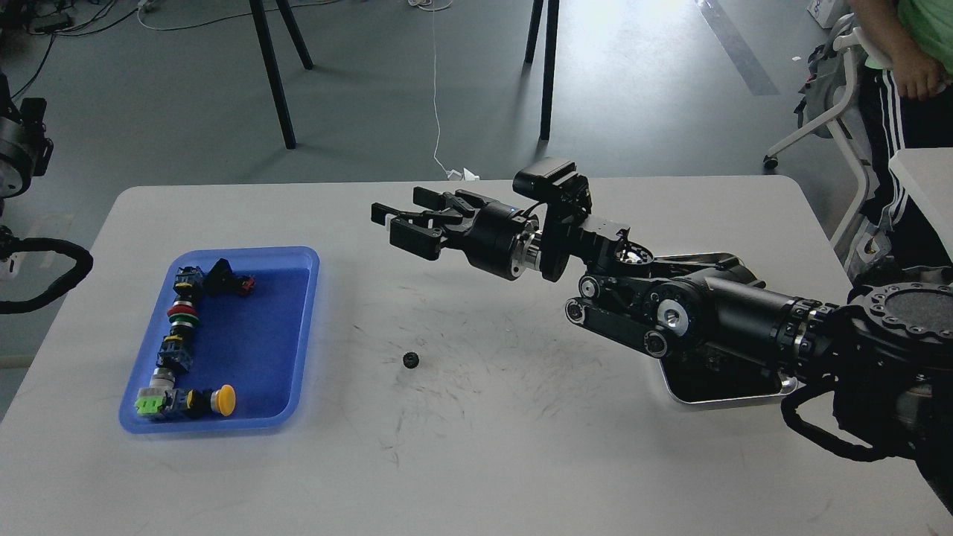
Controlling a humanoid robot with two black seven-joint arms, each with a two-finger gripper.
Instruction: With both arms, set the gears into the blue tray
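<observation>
One small black gear (409, 360) lies on the white table, to the right of the blue tray (298, 327) and apart from it. The tray holds several colourful push-button switches (179, 335) along its left side; I see no gear in it. My right gripper (398, 217) hangs raised above the table, behind the gear, fingers spread open and nothing between them. Only a dark part of my left arm (18, 145) shows at the left edge, off the table, and its fingers cannot be made out.
A silver metal tray (733, 259) sits at the right, largely covered by my right arm (685, 313). A black cable (45, 279) loops at the left edge. Chair legs and a standing person are beyond the table.
</observation>
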